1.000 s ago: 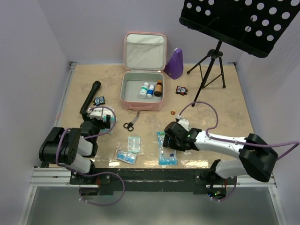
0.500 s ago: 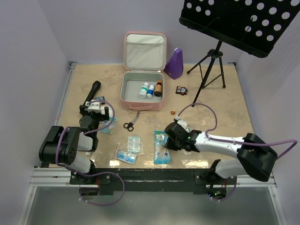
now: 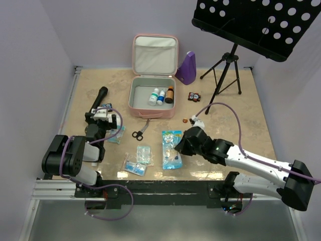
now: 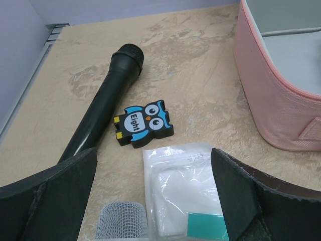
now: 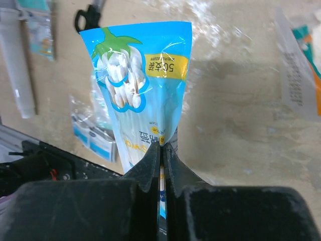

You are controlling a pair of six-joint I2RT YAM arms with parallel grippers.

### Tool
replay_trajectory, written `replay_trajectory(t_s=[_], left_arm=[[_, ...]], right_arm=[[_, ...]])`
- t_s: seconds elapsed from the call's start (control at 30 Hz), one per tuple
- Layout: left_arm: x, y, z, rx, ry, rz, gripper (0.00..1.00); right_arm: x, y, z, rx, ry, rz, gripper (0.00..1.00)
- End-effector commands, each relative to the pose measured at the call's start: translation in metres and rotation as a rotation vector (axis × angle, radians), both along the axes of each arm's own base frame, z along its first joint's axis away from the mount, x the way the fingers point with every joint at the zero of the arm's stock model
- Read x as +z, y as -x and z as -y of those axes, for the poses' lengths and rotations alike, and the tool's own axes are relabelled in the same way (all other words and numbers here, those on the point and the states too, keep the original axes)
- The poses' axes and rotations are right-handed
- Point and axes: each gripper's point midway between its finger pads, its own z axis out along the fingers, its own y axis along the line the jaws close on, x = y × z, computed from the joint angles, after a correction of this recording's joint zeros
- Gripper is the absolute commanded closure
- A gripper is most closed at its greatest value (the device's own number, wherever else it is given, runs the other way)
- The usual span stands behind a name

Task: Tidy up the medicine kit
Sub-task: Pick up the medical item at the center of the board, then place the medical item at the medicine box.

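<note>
My right gripper [image 5: 161,148] clamps tight on the blue cotton swab packet [image 5: 143,75], near the open medicine kit [image 3: 150,113]; my left gripper [image 4: 153,193] gapes wide, empty.

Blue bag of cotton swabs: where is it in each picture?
Top external: blue plastic bag of cotton swabs, front middle, pinched by the right tool.
Left wrist: not there.
Right wrist: the bag fills the middle.
Shared landmark: black scissors, near it in both.

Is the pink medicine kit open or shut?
Open: the medicine kit has its lid raised, with three small bottles standing inside.
</note>
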Motion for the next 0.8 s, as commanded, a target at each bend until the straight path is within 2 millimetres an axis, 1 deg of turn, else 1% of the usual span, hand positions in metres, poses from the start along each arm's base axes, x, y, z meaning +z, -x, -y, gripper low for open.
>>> replay_trajectory(t_s=[0.0,0.07,0.2,0.27,0.4,0.5,0.57,0.63,0.67,0.77], left_arm=[[0.024,-0.007,-0.001,0.007,0.025,0.091,0.0],[0.025,-0.007,-0.001,0.006,0.027,0.094,0.0],[0.024,-0.007,-0.001,0.006,0.025,0.092,0.0],[0.025,-0.007,-0.001,0.006,0.025,0.094,0.0],[0.024,-0.007,-0.001,0.006,0.025,0.092,0.0],[0.024,-0.007,-0.001,0.006,0.025,0.092,0.0],[0.025,-0.007,-0.001,0.006,0.025,0.094,0.0],[0.024,-0.007,-0.001,0.006,0.025,0.091,0.0],[0.024,-0.007,-0.001,0.006,0.025,0.091,0.0],[0.025,-0.007,-0.001,0.006,0.025,0.094,0.0]], right_arm=[[0.046,-0.019,-0.022,0.078,-0.057,0.161,1.0],[0.058,-0.025,-0.03,0.118,-0.067,0.214,1.0],[0.084,-0.038,-0.038,0.135,-0.081,0.318,1.0],[0.098,-0.043,-0.046,0.165,-0.097,0.369,1.0],[0.108,-0.049,-0.053,0.196,-0.076,0.409,1.0],[0.127,-0.051,-0.059,0.209,-0.116,0.448,1.0],[0.138,-0.055,-0.058,0.191,-0.124,0.48,1.0],[0.144,-0.063,-0.057,0.159,-0.117,0.514,1.0],[0.143,-0.065,-0.058,0.156,-0.109,0.516,1.0],[0.141,-0.081,-0.058,0.122,-0.051,0.524,1.0]])
